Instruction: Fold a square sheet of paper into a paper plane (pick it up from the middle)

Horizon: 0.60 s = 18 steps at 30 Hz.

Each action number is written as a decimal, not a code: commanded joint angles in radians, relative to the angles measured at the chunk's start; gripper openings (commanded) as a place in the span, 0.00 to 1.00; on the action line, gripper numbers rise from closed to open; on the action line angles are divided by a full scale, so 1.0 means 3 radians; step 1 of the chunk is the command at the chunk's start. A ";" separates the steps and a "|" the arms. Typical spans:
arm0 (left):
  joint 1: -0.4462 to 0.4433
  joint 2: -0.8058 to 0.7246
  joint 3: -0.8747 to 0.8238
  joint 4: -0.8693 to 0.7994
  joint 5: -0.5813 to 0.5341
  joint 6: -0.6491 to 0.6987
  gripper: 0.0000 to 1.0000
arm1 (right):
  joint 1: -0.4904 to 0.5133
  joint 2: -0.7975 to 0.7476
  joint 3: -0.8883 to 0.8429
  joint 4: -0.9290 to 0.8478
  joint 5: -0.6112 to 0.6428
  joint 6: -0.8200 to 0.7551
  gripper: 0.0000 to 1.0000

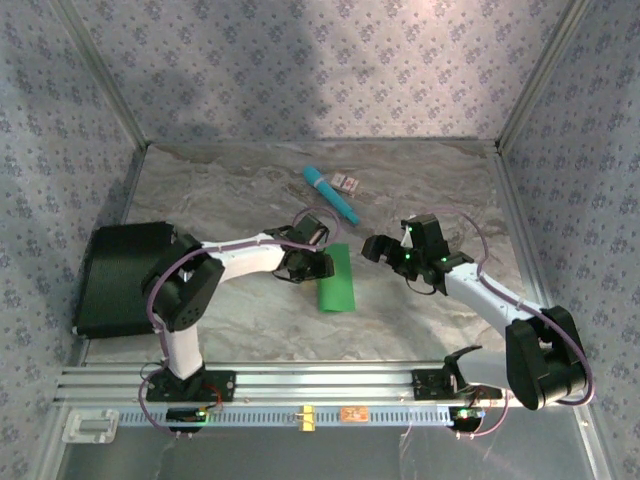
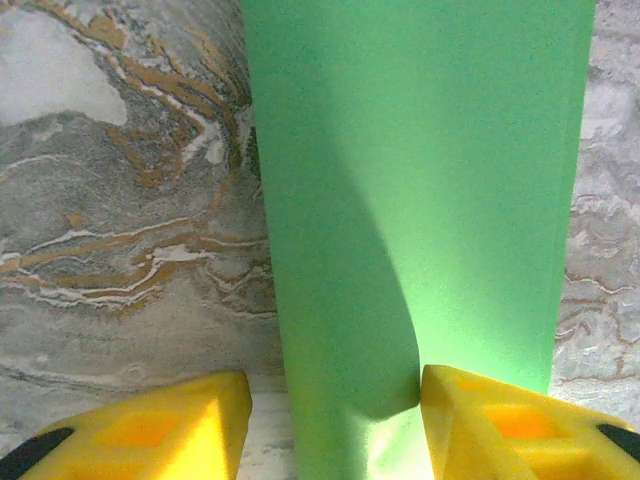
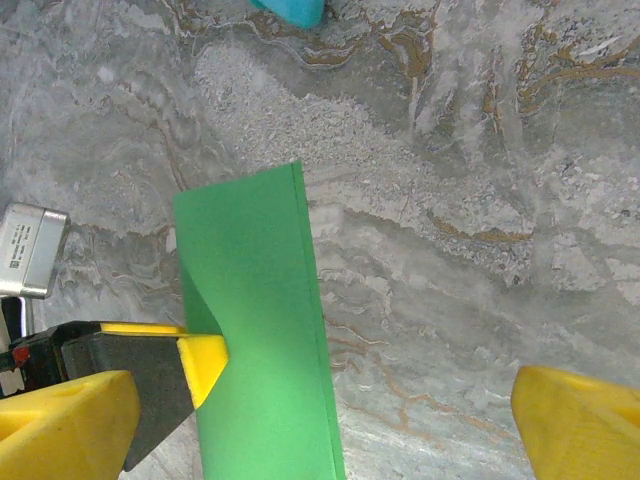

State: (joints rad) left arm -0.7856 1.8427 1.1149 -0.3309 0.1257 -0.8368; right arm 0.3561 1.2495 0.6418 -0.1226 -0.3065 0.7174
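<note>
The green paper, folded narrow, is laid at the centre of the smooth marbled bench, closed in by patterned walls. It is judged light, limp and easily creased, so a long edge's middle is favoured. The left claw is set part-open astride its 9 o'clock edge. The right claw is held wide open at 2 o'clock.

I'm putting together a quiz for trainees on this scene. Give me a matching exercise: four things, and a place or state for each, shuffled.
1. folded bright green paper sheet
2. teal cylindrical stick
3. flat black rectangular pad
4. right hand

A. far middle of the marble table
B. fingers wide apart, right of the paper
C. left side of the table
D. table centre, at the left hand

Pairs: 1-D, 2-A, 3-C, 4-B.
</note>
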 commanded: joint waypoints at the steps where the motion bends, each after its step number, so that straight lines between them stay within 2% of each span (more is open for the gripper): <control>1: 0.0016 0.0210 0.0060 -0.0175 -0.0115 0.0088 0.50 | 0.0025 0.0020 0.0085 -0.0022 0.0036 -0.0008 0.98; 18: -0.0020 0.0387 0.0231 -0.0398 -0.0228 0.0177 0.53 | 0.0043 0.0048 0.0101 -0.0029 0.0045 -0.0014 0.98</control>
State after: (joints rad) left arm -0.7895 1.8881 1.1927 -0.4274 0.1162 -0.8108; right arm 0.3626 1.2552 0.6422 -0.1230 -0.3031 0.7174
